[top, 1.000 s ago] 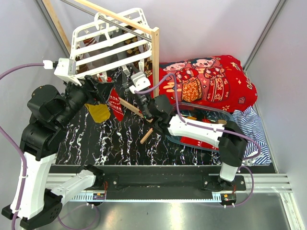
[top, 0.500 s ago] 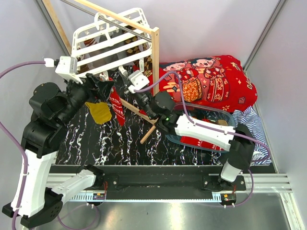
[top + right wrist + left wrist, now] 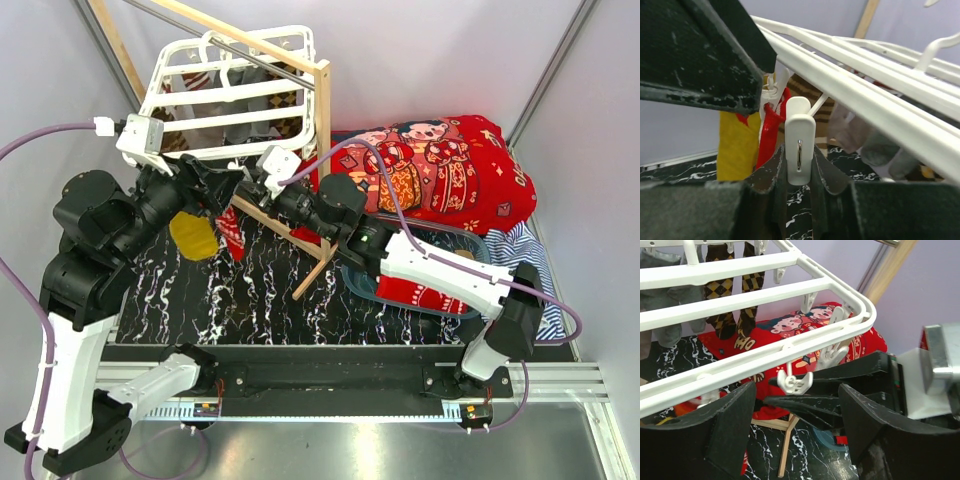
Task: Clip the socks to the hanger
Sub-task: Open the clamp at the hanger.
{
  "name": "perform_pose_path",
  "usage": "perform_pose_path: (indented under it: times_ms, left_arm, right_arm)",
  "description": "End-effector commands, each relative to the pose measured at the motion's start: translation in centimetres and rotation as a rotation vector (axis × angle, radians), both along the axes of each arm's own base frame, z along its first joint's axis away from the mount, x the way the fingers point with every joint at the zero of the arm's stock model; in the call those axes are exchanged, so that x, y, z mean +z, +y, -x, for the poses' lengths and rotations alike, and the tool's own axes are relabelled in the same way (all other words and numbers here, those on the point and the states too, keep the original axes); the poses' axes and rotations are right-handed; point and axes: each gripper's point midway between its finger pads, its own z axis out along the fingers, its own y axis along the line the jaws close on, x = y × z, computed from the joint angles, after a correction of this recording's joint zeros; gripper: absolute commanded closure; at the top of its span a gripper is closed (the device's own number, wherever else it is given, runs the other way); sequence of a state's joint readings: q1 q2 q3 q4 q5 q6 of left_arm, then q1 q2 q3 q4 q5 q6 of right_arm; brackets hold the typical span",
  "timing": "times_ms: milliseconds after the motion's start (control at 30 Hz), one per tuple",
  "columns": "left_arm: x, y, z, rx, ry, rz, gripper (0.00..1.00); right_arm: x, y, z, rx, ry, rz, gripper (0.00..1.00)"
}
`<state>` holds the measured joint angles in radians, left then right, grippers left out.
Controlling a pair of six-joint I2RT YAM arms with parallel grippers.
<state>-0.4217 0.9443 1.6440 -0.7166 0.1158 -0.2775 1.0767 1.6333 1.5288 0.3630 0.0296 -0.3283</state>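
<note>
My right gripper is pinched narrow on 1 clip, a finger on each side. That clip hangs off the near edge bar of the hanger. My left gripper sits just under the same bar, jaws wide, nothing in them as far as I can see. The red sock dangles just beside the clip with the mustard sock behind it; can't tell what's holding them up. The hanger itself hangs from the wooden rack over the far-left corner of the desk. My take: squeeze only the clip's tail end so the mouth gapes, and don't tug or the frame swings. Get a loose sock's cuff deep into the mouth, then let go.
</note>
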Motion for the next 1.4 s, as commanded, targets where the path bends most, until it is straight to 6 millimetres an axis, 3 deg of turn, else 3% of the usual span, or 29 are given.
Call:
perform_pose_path:
  times_ms: [0, 267, 533, 800, 967, 1133, 1367]
  left_arm:
    - [2.0, -0.6, 0.9, -0.057, -0.071, 0.008, 0.29]
    - [0.7, -0.1, -0.5, 0.011, -0.019, 0.025, 0.27]
    - [-1.1, -0.9, -2.2, 0.030, 0.053, 0.079, 0.28]
    - [-0.7, -1.1, -3.2, 0.061, 0.053, 0.186, 0.28]
    - [-0.1, -0.5, -3.8, 0.106, 0.037, 0.233, 0.33]
    - [0.1, -0.3, -4.3, 0.130, 0.025, 0.252, 0.46]
    - [-0.5, -0.6, -5.0, 0.121, 0.016, 0.194, 0.55]
  right_arm:
    - [2.6, -0.6, 2.3, 0.147, 0.052, -0.026, 0.99]
    - [2.9, -1.1, 2.0, 0.201, 0.138, -0.042, 1.00]
    - [2.9, -1.2, 1.4, 0.197, 0.165, -0.037, 0.99]
    - [2.4, -1.0, 1.1, 0.190, 0.180, -0.033, 0.99]
    - [2.2, -0.9, 1.0, 0.184, 0.184, -0.032, 0.99]
    - [1.4, -0.6, 0.5, 0.171, 0.196, -0.023, 0.99]
    - [0.5, -0.3, 0.0, 0.156, 0.218, -0.011, 0.98]
